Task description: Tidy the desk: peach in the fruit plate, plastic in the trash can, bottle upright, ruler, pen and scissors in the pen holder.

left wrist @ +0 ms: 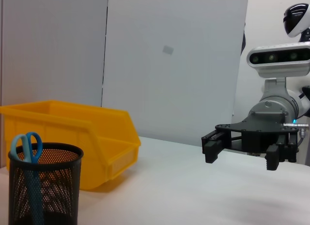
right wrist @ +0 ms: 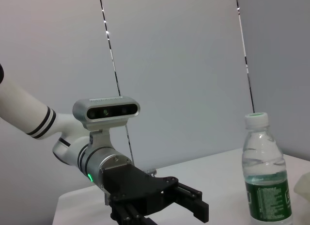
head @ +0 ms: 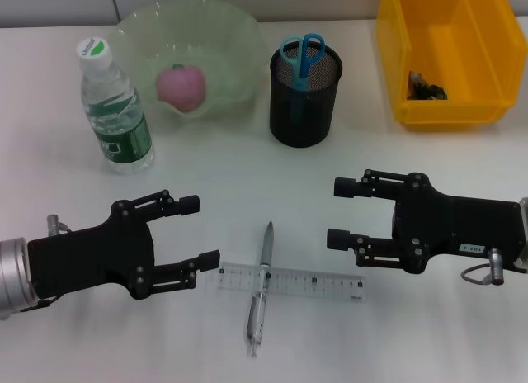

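- Peach (head: 181, 87) sits in the plate (head: 239, 36), upper left of the head view; that item reads as done
- Bottle (head: 116, 109) stands upright, cap on, just left of the plate and apart from it; nothing left to do there, as I judge it
- Scissors (head: 302, 54) are in the holder (head: 304, 98), upper centre, handles up, blades down inside the mesh
- Bin (head: 450, 53), upper right, holds a small dark clump; I cannot tell what it is, presumably the plastic
- Pen (head: 262, 288) and ruler (head: 290, 281) lie on the desk (head: 247, 185) at lower centre; the pen lies crossed over the clear ruler, so it most likely has to come off first
- My left gripper (head: 198, 232) is at lower left, fingers spread, nothing between them; the lower fingertip is just beside the ruler's left end, whether touching I cannot tell
- My right gripper (head: 342, 214) is at lower right, fingers also spread and empty, just above the ruler's right half
- Both grippers face each other across the pen and ruler, which suits a pick from either side
- Judgement: four of six items done, pen and ruler remain
- Risk: the ruler is thin, flat and clear, so hard to get a finger under; it may slide
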Motion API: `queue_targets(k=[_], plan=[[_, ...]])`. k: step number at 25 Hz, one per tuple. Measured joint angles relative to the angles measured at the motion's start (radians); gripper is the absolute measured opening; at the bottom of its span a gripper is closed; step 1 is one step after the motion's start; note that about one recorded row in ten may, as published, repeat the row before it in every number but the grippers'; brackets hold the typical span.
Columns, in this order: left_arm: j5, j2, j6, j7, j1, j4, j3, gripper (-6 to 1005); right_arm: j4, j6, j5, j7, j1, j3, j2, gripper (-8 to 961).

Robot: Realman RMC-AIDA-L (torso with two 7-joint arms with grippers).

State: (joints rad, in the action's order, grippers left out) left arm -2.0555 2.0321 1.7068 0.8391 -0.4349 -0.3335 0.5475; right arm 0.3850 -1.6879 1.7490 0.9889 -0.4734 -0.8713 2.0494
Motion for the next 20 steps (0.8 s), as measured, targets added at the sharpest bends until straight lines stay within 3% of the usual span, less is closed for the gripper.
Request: queue_targets(k=[20], plan=[[0.0,-0.002,-0.001,0.006,0.008,-0.003,0.026,798,0.001,-0.002,0.024,0.027,-0.015,0.0,0.0,711]])
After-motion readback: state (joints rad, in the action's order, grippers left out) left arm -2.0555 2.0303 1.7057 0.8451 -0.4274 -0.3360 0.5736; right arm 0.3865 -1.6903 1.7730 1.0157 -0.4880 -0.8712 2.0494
